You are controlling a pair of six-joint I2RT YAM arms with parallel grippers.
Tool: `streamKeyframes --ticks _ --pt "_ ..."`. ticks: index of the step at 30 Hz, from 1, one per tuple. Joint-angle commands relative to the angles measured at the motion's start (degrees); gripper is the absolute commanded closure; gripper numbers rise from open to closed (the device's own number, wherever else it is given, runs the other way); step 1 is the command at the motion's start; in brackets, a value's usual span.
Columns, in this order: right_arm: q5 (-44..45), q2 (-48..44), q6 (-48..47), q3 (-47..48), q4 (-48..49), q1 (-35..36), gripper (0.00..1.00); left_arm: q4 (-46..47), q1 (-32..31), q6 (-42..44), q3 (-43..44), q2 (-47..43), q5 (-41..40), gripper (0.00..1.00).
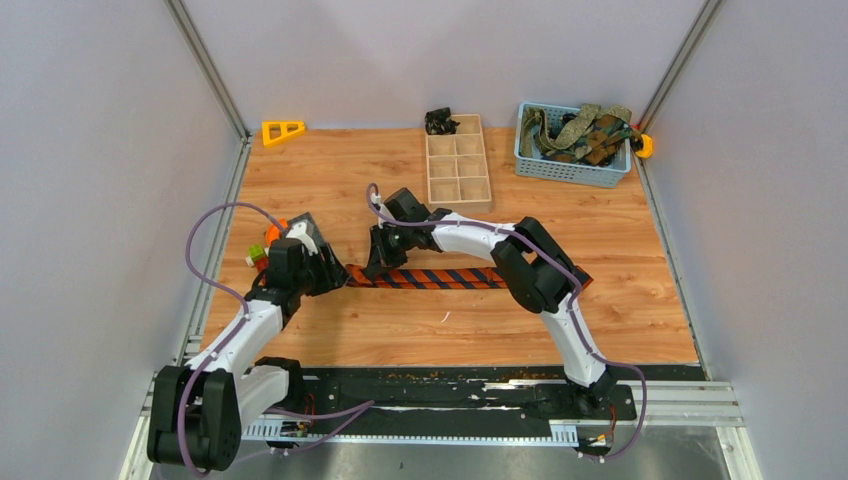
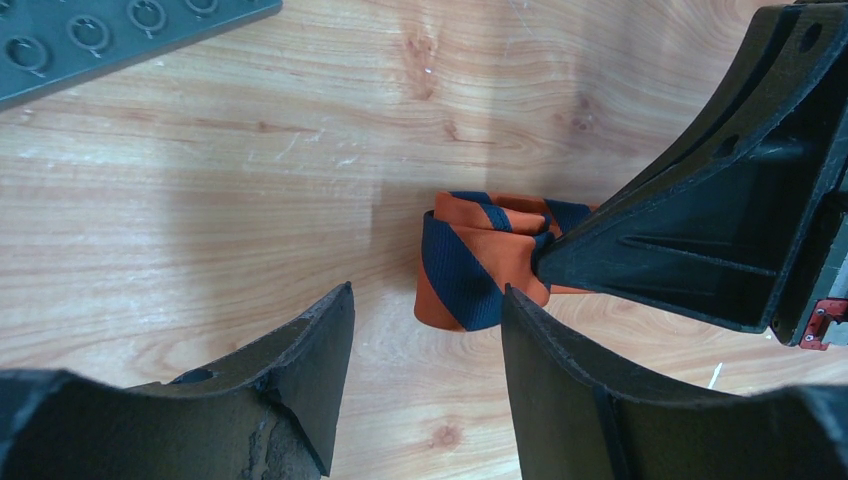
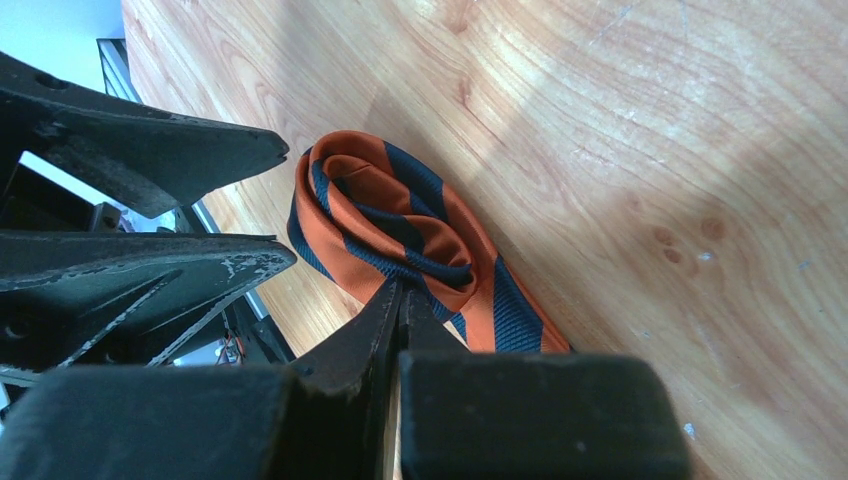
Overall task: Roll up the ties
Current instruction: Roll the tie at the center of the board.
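Observation:
An orange and navy striped tie lies flat across the middle of the table, its left end wound into a small loose roll. My right gripper is shut on the roll's edge; it also shows in the top view. The roll shows in the left wrist view too. My left gripper is open and empty, just left of the roll, its right finger close to the fabric. In the top view the left gripper sits beside the tie's left end. Several olive-green and brown ties lie in a basket.
A light blue basket stands at the back right. A wooden compartment tray stands at the back middle with a dark object at its far end. An orange triangle lies at the back left. A grey studded plate lies nearby.

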Motion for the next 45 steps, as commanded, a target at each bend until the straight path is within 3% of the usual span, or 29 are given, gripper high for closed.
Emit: streamKeyframes --ticks 1,22,29,32,39,45 --pt "0.38 0.53 -1.35 -0.44 1.47 -0.18 1.0 8.13 1.52 -1.08 -1.07 1.81 6.17 0.38" --pt "0.66 1.62 -1.52 -0.32 0.95 -0.27 1.0 21.16 5.01 -5.17 -5.5 10.84 14.9 0.5" --pt "0.78 1.68 -1.56 1.16 0.09 -0.35 1.0 22.92 5.1 -5.8 -5.24 13.48 16.8 0.69" --pt "0.55 1.66 -1.49 2.07 -0.19 -0.36 1.0 22.15 5.1 -5.59 -5.23 12.99 15.85 0.87" --pt "-0.02 0.21 -1.63 4.83 -1.42 -0.4 0.97 20.19 4.99 -5.26 -4.63 12.35 14.41 1.0" --pt "0.18 -2.52 -1.91 5.29 -1.97 -0.4 0.88 17.01 4.94 -5.02 -3.6 10.1 12.3 1.0"
